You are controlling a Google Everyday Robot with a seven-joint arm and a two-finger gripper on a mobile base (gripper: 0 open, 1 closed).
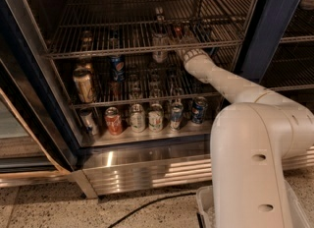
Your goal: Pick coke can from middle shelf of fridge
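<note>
Just before coke can (177, 30) — claw (186, 47)

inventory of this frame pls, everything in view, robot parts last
fridge: 1, navy frame, steel base
middle shelf: 1, chrome wire, below gripper height
coke can: 1, red, middle shelf, behind gripper
bottle: 1, clear, middle shelf, left of coke can
Pepsi can: 1, blue, middle shelf, left
tall can: 1, tan, middle shelf, far left
bottom-row cans: 6, mixed colours, fridge floor
cable: 1, black, floor in front
arm: 1, white, reaching in from right
gripper: 1, pale, inside, above middle shelf
</note>
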